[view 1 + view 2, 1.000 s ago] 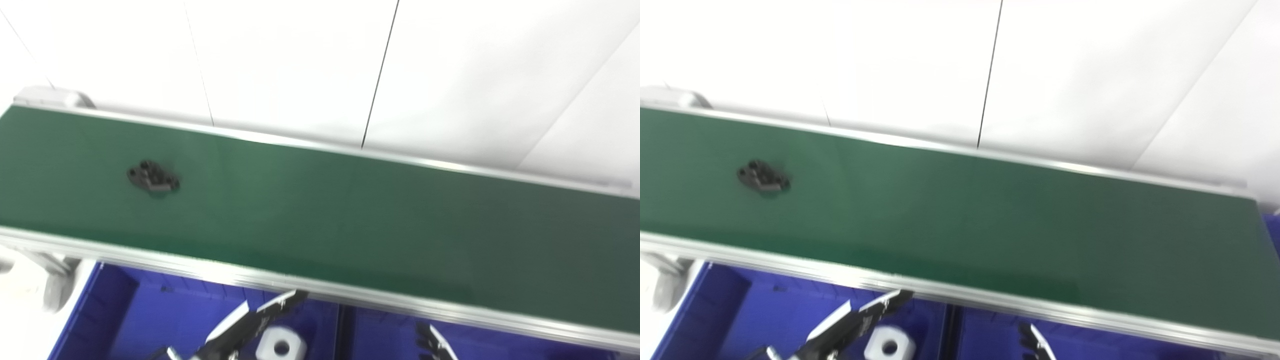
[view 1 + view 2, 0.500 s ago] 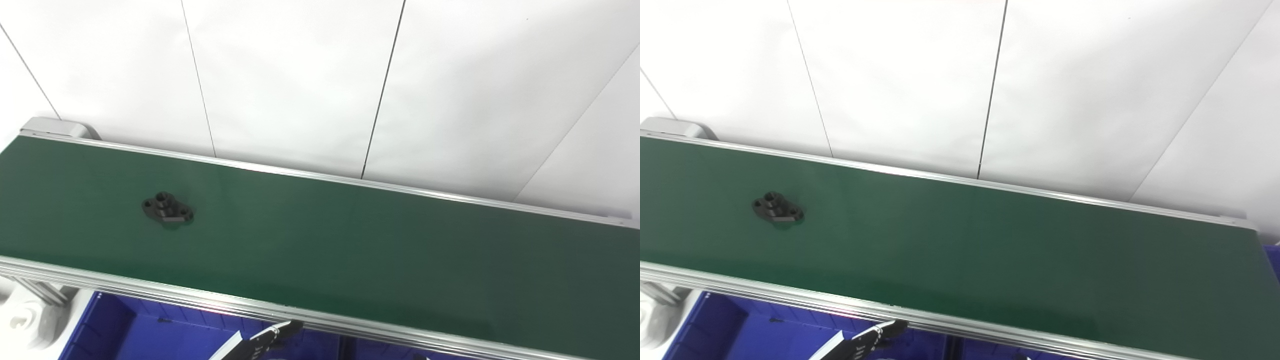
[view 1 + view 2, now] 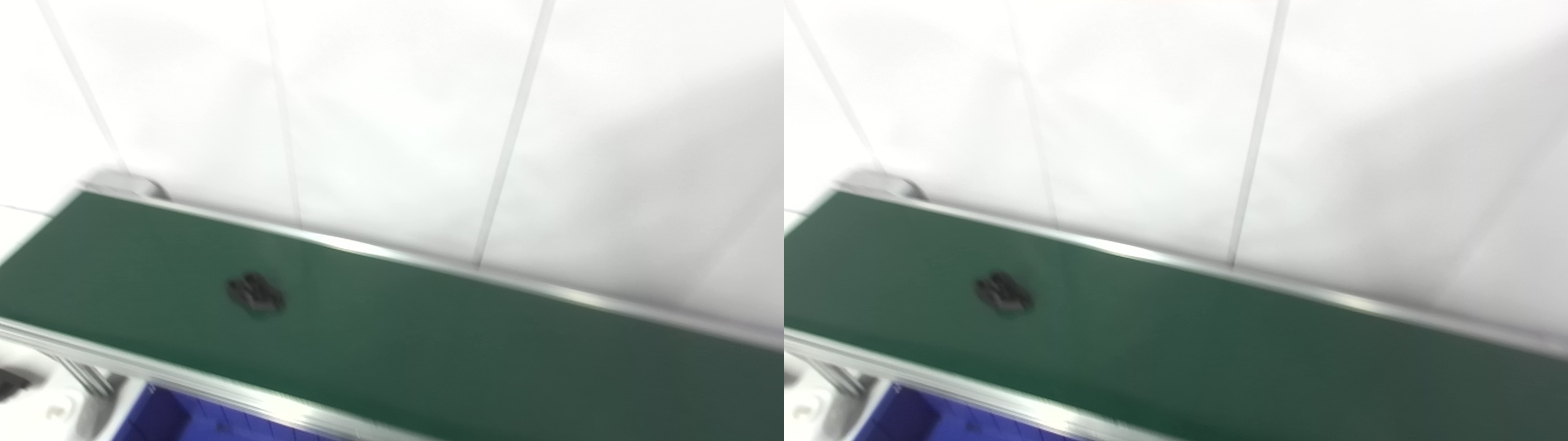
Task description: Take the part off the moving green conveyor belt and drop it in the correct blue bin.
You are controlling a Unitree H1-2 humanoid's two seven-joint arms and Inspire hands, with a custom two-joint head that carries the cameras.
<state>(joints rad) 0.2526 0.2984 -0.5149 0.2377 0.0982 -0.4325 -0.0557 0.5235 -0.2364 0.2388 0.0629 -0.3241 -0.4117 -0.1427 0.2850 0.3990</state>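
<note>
Waiting on pickup | dark part (image 3: 256, 294) rides green belt (image 3: 465, 343), untouched | blue bin (image 3: 909, 419) below | neither hand visible, state unknown

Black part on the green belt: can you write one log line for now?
black part: loose on green belt | robot hands: out of view | blue bin: corner showing

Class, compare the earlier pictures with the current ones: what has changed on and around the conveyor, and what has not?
Mostly the camera moved: the view tilted up and swung, so both robot hands and most of the blue bin dropped out of the picture. Nothing was grasped or released. The black part lies on the green belt, untouched, towards its left end; it may have crept a little rightward, but blur and the view shift make that uncertain.
</note>
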